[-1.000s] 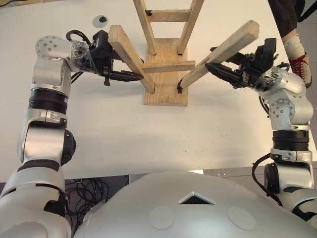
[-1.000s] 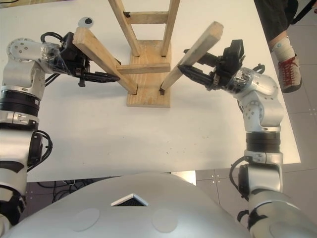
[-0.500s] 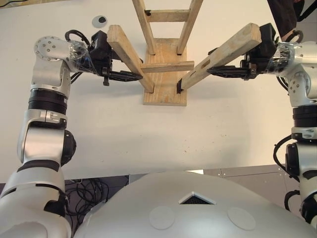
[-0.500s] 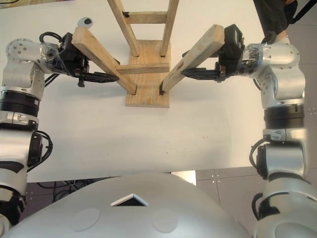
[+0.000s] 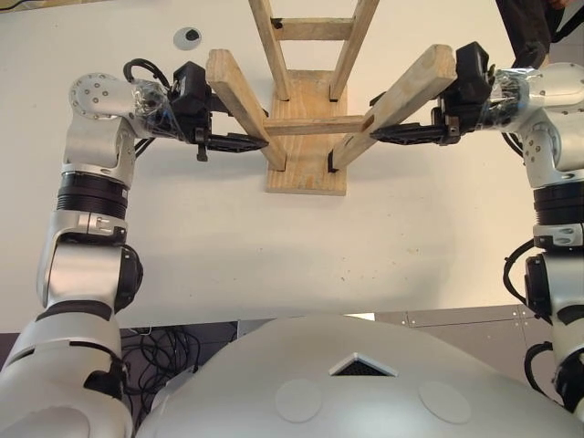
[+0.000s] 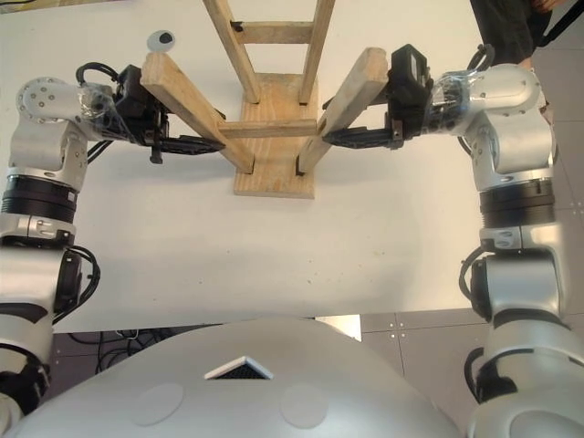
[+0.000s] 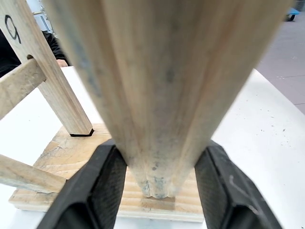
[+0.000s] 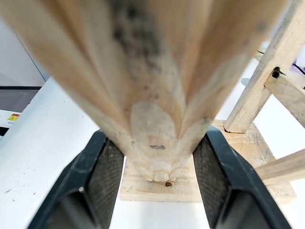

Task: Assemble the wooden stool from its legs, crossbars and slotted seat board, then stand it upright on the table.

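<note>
Pinching left leg [image 5: 241,100] in left gripper [image 5: 248,142], right leg [image 5: 406,91] in right gripper [image 5: 383,136]; steadying upturned stool [image 5: 310,123] on its seat [image 5: 306,181] near table's [image 5: 274,246] middle; judging wood stiff, light, unslippery; favouring low grips.

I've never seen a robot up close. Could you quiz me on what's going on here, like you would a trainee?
1. True or false: the seat board lies flat on the table with legs pointing up.
2. The left gripper is shut on: A a crossbar; B the near left leg; C the seat board.
3. Fill in: the right gripper clamps the near right leg; counting all, ___ legs stand in the seat board.
Key: 1 true; 2 B; 3 four.
</note>
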`<action>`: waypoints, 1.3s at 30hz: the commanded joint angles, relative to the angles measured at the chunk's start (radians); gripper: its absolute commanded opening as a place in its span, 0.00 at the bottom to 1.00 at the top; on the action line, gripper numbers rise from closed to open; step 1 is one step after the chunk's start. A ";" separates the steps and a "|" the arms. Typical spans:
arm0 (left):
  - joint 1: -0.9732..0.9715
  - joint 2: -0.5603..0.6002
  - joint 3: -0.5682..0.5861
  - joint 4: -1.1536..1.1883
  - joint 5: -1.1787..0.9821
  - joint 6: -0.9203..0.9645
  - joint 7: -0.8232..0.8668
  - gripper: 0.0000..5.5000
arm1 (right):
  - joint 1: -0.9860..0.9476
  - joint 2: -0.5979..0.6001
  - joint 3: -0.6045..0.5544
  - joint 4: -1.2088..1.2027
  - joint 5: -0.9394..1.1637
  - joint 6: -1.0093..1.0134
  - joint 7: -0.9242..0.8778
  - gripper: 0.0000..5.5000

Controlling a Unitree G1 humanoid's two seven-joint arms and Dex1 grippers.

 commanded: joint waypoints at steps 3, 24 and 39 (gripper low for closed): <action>0.076 -0.019 -0.114 -0.031 0.162 -0.010 0.052 0.37 | 0.021 0.017 0.095 -0.022 -0.108 0.014 -0.004 0.37; 0.059 -0.077 -0.375 -0.363 0.290 0.393 0.233 0.37 | -0.116 0.137 0.619 0.196 -0.587 0.106 -0.128 0.37; 0.128 0.034 -0.086 -0.416 0.150 0.561 0.355 0.65 | -0.057 0.041 0.254 0.080 -0.250 0.109 -0.236 0.50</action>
